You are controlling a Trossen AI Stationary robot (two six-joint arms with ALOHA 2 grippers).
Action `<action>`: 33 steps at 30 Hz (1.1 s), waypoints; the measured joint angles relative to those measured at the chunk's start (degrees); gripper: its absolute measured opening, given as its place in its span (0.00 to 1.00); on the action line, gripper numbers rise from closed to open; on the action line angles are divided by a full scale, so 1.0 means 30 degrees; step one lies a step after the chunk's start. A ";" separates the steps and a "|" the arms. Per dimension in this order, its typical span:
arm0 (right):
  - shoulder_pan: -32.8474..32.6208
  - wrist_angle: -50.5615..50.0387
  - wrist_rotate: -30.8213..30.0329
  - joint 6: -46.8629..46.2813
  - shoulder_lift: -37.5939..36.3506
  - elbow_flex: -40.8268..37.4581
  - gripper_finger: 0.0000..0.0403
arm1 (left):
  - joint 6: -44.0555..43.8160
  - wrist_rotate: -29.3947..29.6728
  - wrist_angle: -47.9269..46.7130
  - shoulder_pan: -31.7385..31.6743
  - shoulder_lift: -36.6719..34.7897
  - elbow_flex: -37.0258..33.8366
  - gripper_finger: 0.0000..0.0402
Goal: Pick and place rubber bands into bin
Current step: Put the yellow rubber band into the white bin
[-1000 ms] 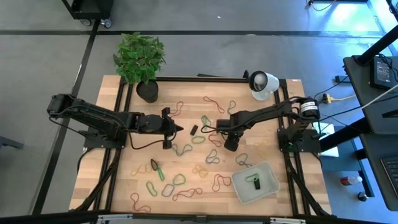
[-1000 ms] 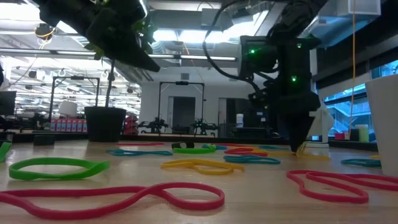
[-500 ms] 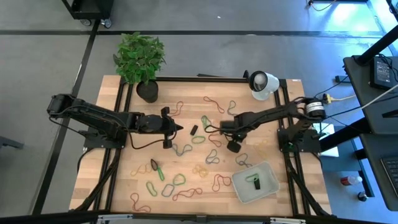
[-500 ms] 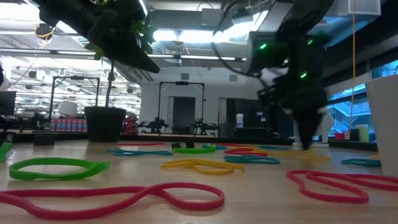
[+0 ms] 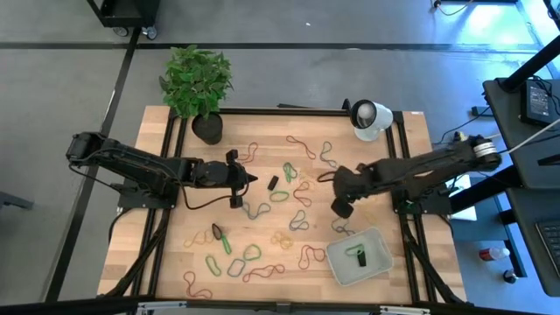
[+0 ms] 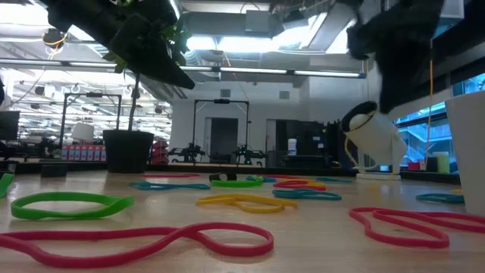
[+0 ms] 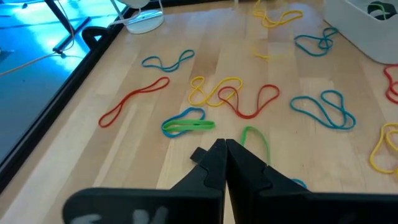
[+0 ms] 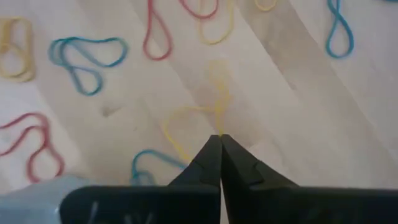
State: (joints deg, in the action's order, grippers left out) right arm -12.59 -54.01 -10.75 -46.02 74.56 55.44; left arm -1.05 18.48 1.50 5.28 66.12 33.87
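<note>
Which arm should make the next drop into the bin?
Right, probably. The right gripper is shut on a yellow rubber band and sits just above the bin in the high view. The left gripper is shut mid-table.

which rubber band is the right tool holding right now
The thin yellow rubber band, a pale loop dangling from the right tool with its tips pinched shut on it. The blue and red bands nearby lie flat on the table, untouched.
</note>
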 joint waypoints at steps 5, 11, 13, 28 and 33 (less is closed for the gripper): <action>-0.2129 -0.0790 -0.0773 -0.2787 -0.1754 0.0007 0.00 | -0.0112 0.0029 0.0005 0.0000 -0.0005 0.0000 0.00; -0.4947 -0.2922 -0.2514 -0.5614 -0.2460 0.1461 0.00 | -0.0250 0.0068 0.0021 -0.0007 -0.0005 0.0000 0.00; -0.5871 -0.3713 -0.3134 -0.6384 -0.2468 0.2343 0.00 | -0.0264 0.0173 0.0063 -0.0007 -0.0005 0.0000 0.00; -1.1120 -0.5935 -0.3526 -0.9093 0.0468 0.8160 0.00 | -0.0403 0.0900 0.0005 -0.0007 -0.0013 0.0000 0.01; -1.2175 -0.5980 -0.3283 -0.9632 0.2320 0.8291 0.00 | -0.0403 0.0925 -0.0002 -0.0007 -0.0013 0.0000 0.00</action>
State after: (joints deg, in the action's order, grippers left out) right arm -49.12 -71.95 -20.60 -74.91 81.52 80.31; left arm -2.26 21.26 1.50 5.26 66.08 33.87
